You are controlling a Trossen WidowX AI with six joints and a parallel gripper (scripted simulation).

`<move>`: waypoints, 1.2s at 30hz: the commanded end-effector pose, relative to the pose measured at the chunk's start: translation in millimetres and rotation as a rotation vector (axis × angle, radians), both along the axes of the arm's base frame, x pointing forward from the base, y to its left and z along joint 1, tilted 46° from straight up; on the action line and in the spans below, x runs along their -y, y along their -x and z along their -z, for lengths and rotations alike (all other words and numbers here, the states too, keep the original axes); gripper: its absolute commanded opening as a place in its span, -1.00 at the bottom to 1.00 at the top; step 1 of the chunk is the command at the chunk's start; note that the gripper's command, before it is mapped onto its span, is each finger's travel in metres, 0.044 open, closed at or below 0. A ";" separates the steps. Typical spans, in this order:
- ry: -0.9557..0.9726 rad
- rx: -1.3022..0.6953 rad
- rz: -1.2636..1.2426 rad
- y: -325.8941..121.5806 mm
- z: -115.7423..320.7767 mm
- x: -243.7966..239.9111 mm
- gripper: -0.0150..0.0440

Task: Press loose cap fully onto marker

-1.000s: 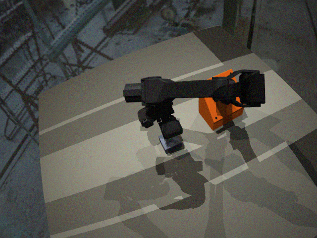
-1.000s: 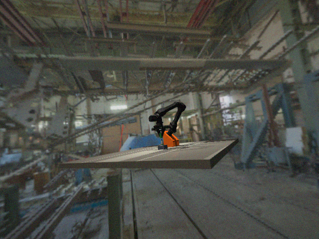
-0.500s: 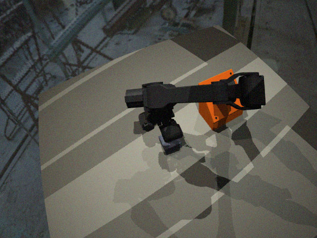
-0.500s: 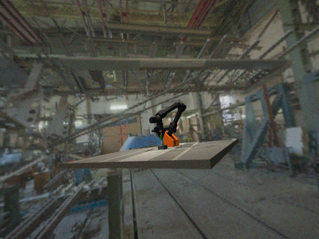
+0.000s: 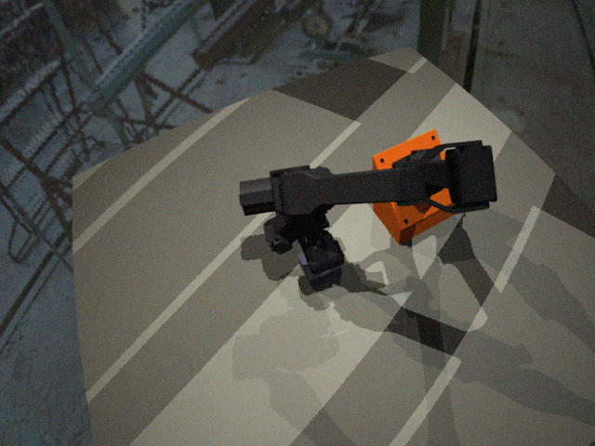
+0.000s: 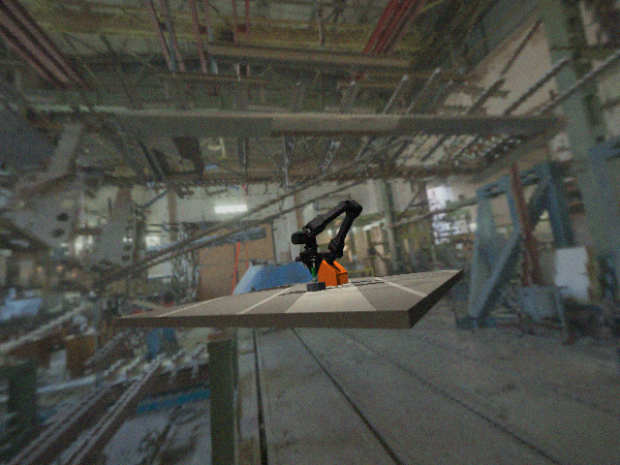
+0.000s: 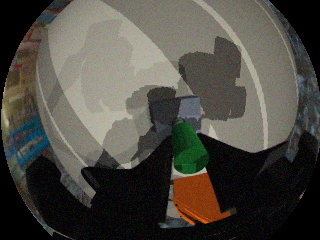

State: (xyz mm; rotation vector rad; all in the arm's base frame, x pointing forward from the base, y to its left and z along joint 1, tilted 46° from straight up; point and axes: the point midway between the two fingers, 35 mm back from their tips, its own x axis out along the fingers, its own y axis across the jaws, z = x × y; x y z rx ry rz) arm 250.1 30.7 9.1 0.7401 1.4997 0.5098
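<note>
The green cap (image 7: 190, 152) (image 6: 314, 271) is held between the fingers of my gripper (image 7: 184, 138) (image 6: 314, 268), which is shut on it. The holder block (image 7: 191, 108) (image 6: 315, 287) (image 5: 328, 278) sits on the table just below the cap, and the arm partly covers it in the top view. In the exterior view the cap is upright above the block, roughly in line with it. The marker cannot be made out clearly; the cap and fingers hide most or all of it. Whether the cap touches the marker or how far it sits on it cannot be told.
An orange stand (image 5: 401, 150) (image 6: 331, 272) (image 7: 195, 194) is at the arm's base, near the holder block. The striped table (image 5: 158, 268) (image 6: 260, 320) carries broad shadows of the arm. Its left edge shows in the top view.
</note>
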 end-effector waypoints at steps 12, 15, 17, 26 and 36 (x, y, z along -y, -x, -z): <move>-0.008 -0.005 0.004 0.4 8.0 -9.0 -0.49; -0.008 -0.005 0.004 0.4 8.0 -9.0 -0.49; -0.004 -0.002 -0.001 0.6 7.7 -8.4 -0.40; -0.004 -0.002 -0.001 0.6 7.7 -8.4 0.40; -0.003 -0.002 0.000 0.3 6.3 -6.6 1.00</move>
